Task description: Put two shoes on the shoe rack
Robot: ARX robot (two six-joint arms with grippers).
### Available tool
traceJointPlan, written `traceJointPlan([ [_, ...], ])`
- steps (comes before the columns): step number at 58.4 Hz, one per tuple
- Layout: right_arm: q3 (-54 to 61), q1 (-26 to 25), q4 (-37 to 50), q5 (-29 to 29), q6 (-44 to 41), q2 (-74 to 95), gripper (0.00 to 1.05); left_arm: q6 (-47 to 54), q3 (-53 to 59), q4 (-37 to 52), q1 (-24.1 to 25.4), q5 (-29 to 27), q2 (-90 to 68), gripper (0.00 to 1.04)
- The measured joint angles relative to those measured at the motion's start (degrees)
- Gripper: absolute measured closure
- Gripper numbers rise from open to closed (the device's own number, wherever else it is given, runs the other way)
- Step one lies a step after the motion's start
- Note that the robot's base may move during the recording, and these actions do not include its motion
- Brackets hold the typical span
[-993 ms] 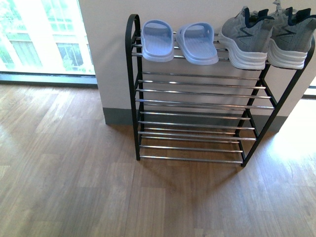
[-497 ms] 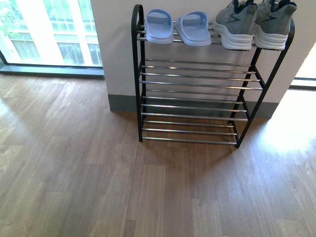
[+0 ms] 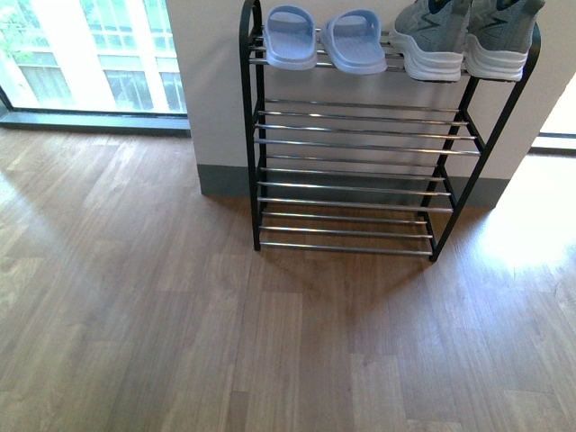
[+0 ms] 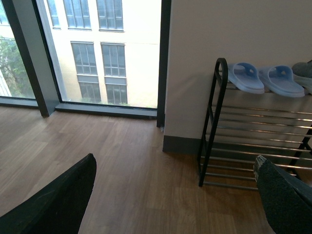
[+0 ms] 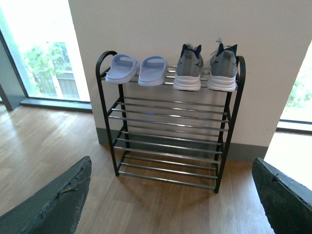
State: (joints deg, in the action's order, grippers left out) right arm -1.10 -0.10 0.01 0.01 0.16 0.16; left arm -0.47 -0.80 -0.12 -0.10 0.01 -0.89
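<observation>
Sneakers [image 3: 468,36], 2 grey knit ones with white soles, stand on the top shelf of the shoe rack [image 3: 346,144], at the right end, toes to the wall, close to each other side by side. In the right wrist view the sneakers [image 5: 204,68] show navy lining at the heel openings. Beside them, on the same top shelf at the left end, lie 2 pale blue slide sandals [image 3: 324,38], also close together. The lower shelves of chrome rods carry nothing. The rack stands on the wood floor [image 3: 180,306] against a white wall [image 3: 207,81] with a grey baseboard; the black side frames are rounded at the top. A big window [image 3: 90,54] is to the left of the wall.

No arm shows in the front view. The left gripper [image 4: 175,195] is seen only in its wrist view: 2 dark fingers [image 4: 53,204] at the pic's edges, jaws spread wide, holding nothing, well apart from the rack. The right gripper [image 5: 170,200] is the same in its own view: 2 dark fingers [image 5: 53,204], jaws spread wide and holding nothing, facing the rack w/ all 4 shoes in sight.
</observation>
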Motion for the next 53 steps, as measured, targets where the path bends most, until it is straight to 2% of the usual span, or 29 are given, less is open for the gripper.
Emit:
traceJointPlan([
  [53, 0.0, 0.0, 0.0, 0.0, 0.0, 0.0, 0.09, 0.0, 0.0, 0.0, 0.0, 0.0, 0.0, 0.09],
])
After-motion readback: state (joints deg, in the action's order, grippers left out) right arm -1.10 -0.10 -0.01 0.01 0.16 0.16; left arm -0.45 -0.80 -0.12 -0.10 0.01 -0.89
